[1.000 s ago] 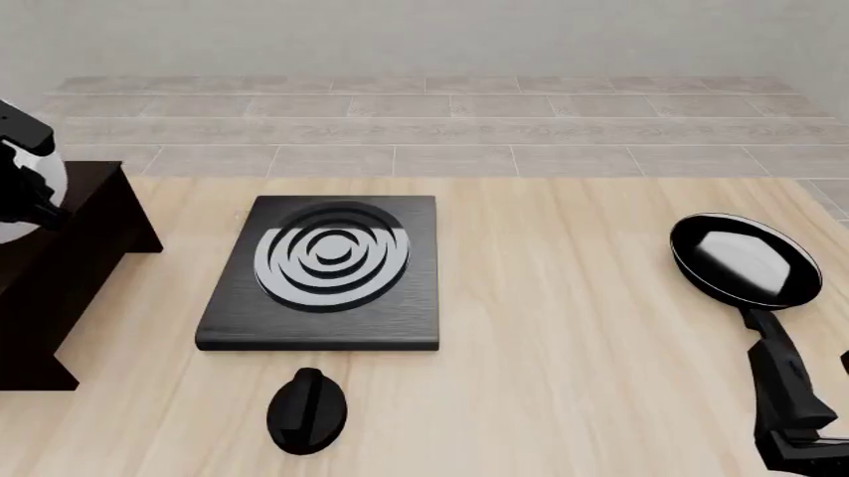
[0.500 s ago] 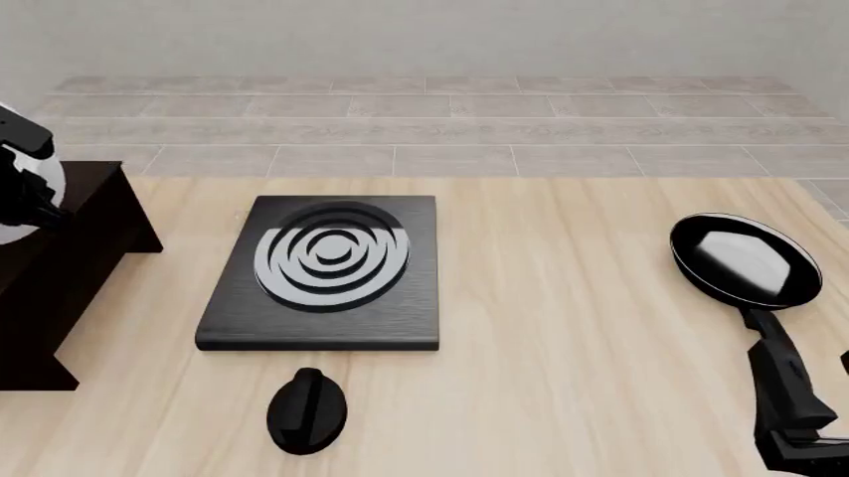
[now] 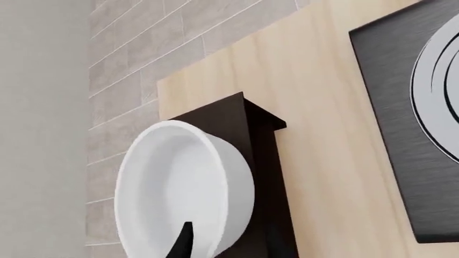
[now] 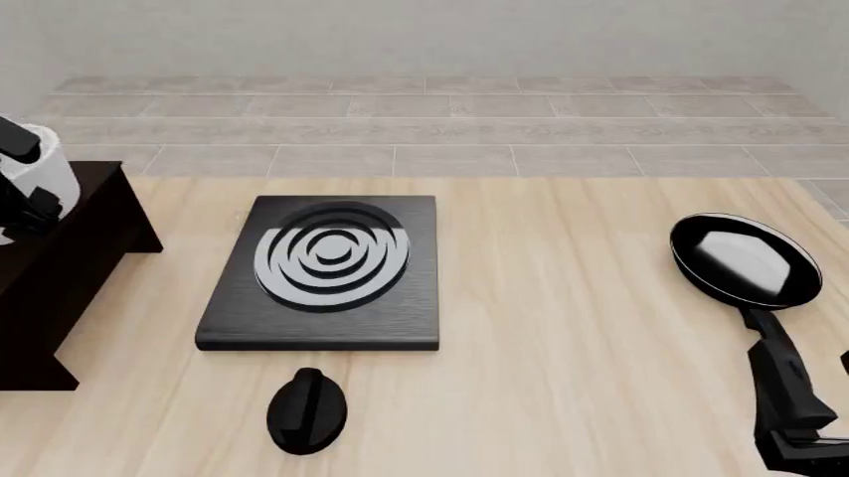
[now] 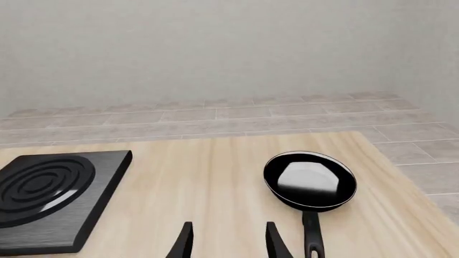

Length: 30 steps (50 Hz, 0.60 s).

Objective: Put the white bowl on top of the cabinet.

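— Where is the white bowl seen?
— Over the cabinet, at its far left end, gripped by the left gripper; one finger is seen inside the rim. Whether the cabinet top is touched cannot be told.
— And beyond?
— The stove plate lies right of the cabinet, a black knob nearer than it, the frying pan farthest right. The right gripper is held open near the pan handle.
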Each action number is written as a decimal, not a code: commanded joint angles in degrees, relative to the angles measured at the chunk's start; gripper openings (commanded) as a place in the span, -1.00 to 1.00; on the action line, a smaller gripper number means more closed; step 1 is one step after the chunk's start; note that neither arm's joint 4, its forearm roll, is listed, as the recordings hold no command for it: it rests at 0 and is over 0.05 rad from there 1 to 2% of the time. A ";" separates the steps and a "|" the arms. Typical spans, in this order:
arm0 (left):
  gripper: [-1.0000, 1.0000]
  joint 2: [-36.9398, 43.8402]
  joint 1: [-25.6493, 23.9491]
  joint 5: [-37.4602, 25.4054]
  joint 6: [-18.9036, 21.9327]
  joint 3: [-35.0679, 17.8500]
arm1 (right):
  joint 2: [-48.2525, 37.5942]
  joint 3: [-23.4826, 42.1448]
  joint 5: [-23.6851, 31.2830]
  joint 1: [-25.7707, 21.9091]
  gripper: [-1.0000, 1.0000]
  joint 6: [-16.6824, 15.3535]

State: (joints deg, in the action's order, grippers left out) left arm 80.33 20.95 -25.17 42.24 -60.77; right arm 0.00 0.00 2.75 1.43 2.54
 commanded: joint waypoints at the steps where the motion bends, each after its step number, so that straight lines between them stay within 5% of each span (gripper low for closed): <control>1: 1.00 -1.80 -0.90 0.09 -0.19 0.54 | 0.00 0.00 0.00 0.00 1.00 0.00; 20: 1.00 -7.11 -3.46 1.76 -2.27 0.61 | 0.00 0.00 0.00 0.00 1.00 0.00; 30: 1.00 -16.76 -4.39 9.91 -3.29 5.49 | 0.00 0.00 0.00 0.00 1.00 0.00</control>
State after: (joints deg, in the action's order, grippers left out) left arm 70.32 17.39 -20.00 39.32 -57.96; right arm 0.00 0.00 2.75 1.43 2.54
